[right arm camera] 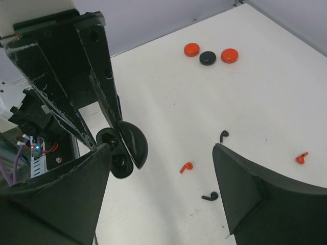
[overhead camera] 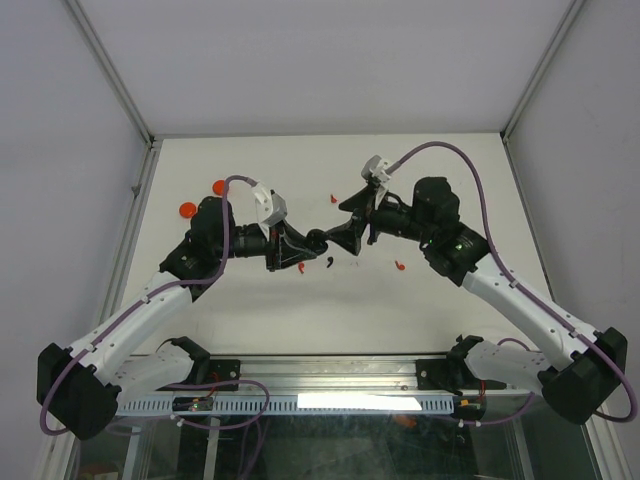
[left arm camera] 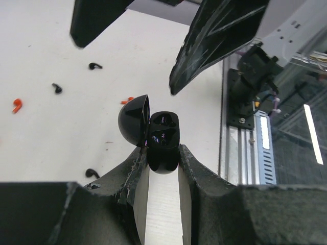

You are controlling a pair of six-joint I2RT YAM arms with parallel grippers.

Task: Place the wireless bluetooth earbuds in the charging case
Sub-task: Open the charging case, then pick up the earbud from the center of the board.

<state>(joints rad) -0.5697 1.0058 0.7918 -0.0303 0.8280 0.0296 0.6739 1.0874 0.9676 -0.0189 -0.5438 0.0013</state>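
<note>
My left gripper (left arm camera: 159,153) is shut on the black charging case (left arm camera: 163,135) and holds it above the table with its lid (left arm camera: 134,120) swung open. The case also shows in the top view (overhead camera: 316,239) and the right wrist view (right arm camera: 118,155). My right gripper (right arm camera: 161,148) is open and empty, its fingers (left arm camera: 214,35) just beyond the case. Loose earbuds lie on the table: red ones (right arm camera: 187,166) (right arm camera: 302,158) and black ones (right arm camera: 210,196) (right arm camera: 223,135). I cannot tell whether the case's wells hold anything.
Two red discs (right arm camera: 191,49) (right arm camera: 229,55) and a black disc (right arm camera: 207,57) lie together at the table's far left. More earbuds lie under the arms (overhead camera: 400,266) (overhead camera: 333,198). The metal rail (left arm camera: 245,143) marks the near edge.
</note>
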